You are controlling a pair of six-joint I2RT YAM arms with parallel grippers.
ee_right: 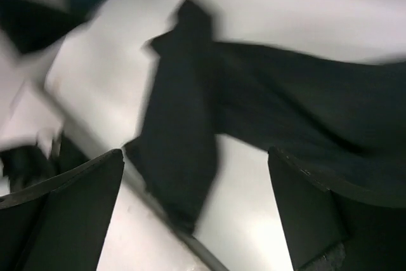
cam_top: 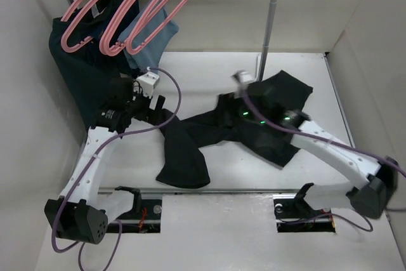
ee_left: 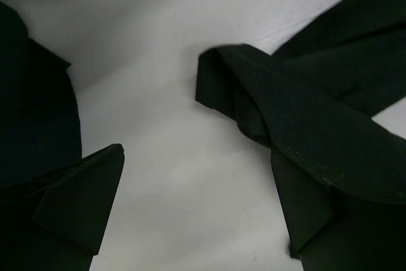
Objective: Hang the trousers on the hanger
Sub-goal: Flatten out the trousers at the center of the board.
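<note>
The black trousers [cam_top: 244, 132] lie crumpled across the middle of the table, with one leg running toward the front edge. Several pink hangers [cam_top: 136, 7] hang on a rail at the back left. My left gripper [cam_top: 158, 107] is open and empty, raised well over the table just left of the trousers. In the left wrist view [ee_left: 196, 150] a folded trouser end [ee_left: 279, 106] lies right by its right fingertip. My right gripper [cam_top: 229, 107] is open and empty above the trousers' middle. Its blurred wrist view [ee_right: 196, 153] shows a trouser leg [ee_right: 181, 138] below the jaws.
A dark navy garment [cam_top: 79, 61] and a light blue cloth [cam_top: 152, 33] hang under the hangers at the back left. The navy garment also shows in the left wrist view [ee_left: 32, 112]. A metal pole [cam_top: 271, 17] stands at the back centre. White walls close in on both sides.
</note>
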